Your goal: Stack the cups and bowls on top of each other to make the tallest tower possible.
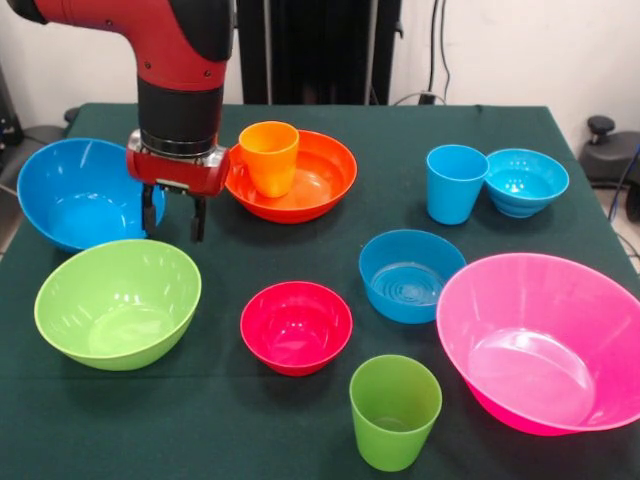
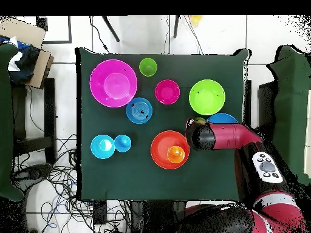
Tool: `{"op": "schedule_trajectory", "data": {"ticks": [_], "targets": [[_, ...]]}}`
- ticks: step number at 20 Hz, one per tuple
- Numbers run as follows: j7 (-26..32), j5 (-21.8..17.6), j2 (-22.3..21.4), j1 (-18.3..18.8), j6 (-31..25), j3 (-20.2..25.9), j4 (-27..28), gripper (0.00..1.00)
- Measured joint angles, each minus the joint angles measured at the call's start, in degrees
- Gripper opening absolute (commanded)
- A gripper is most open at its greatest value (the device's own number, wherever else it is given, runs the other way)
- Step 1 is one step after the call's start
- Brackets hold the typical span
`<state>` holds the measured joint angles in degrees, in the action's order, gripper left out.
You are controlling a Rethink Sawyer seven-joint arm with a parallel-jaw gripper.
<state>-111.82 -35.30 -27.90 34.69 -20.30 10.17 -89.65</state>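
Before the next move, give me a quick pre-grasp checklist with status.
1. Gripper empty and open: ok, nothing between the fingers.
2. Gripper lined up over a piece: not ok, it hangs between the large blue bowl and the orange bowl.
3. Orange cup upright inside the orange bowl: ok.
4. Lime green bowl, red bowl, green cup upright and apart: ok.
5. Any tower started beyond that: not ok.

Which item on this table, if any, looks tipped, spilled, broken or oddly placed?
Nothing is tipped, spilled or broken. Every piece stands upright and mouth up. The one exception to the separate layout is the glossy orange plastic cup, which stands inside the wide orange plastic bowl, near its rim.
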Motion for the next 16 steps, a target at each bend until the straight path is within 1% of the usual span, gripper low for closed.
{"op": "schedule_trajectory", "data": {"ticks": [5,10,11,16], "targets": [[0.0,0.0,-0.2,0.3,0.0,0.0,0.0,1.0],[0.0,0.2,-3.6,1.9,-0.9,0.1,-1.6,1.0],[0.0,0.5,-5.9,2.9,-2.1,0.1,-2.5,1.0],[0.0,1.4,-9.0,4.4,-4.2,0.1,-3.4,1.0]]}}
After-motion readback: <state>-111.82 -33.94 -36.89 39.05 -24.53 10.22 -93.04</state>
